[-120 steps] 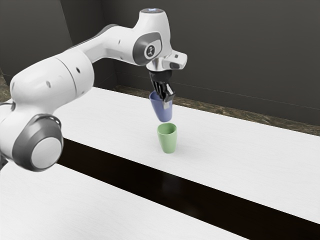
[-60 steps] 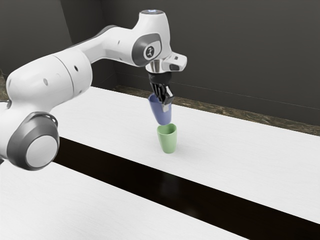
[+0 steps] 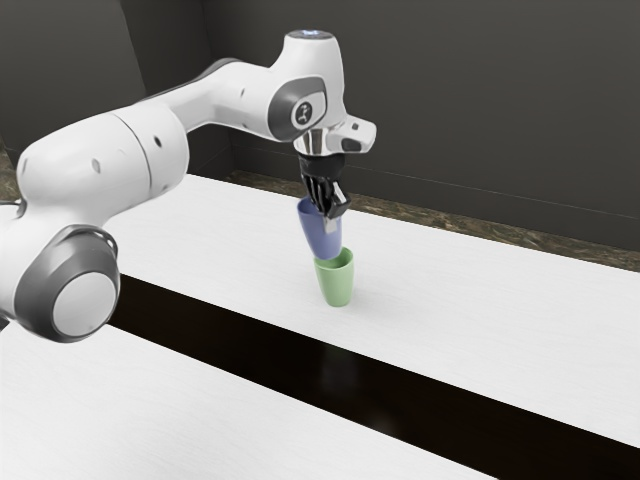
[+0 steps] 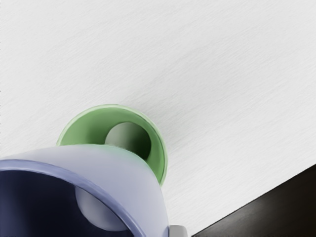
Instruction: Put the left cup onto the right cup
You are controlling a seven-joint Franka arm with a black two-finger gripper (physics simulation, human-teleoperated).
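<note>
The gripper [image 3: 326, 200] hangs below the white arm [image 3: 150, 150] and points down at the bench [image 3: 480, 290]. Its two black fingers are pinched on the rim of the blue cup [image 3: 320, 232], on the side of the rim toward the exterior view's right, one finger inside the wall and one outside. The blue cup hangs directly beneath the gripper, mouth up, and leans a little, its top tipped toward the exterior view's left.

The base of the blue cup sits at the mouth of the green cup [image 3: 336, 281] and seems to dip just inside the rim; whether the two walls touch cannot be told. The green cup stands upright on the bench, straight under the blue one and slightly toward the exterior view's right of it.

In the wrist view the blue cup [image 4: 113, 182] looms large just under the hand, its dark inside open to the camera. Beyond it lies the round mouth of the green cup [image 4: 148, 140], partly covered by the blue wall, with the white bench [image 4: 207, 64] all around.

By count: two cups, one blue and one green; one arm with one gripper. The white top runs in two strips, the far one carrying the cups and a near strip [image 3: 150, 410] apart from it, with a dark gap [image 3: 300, 360] between.
</note>
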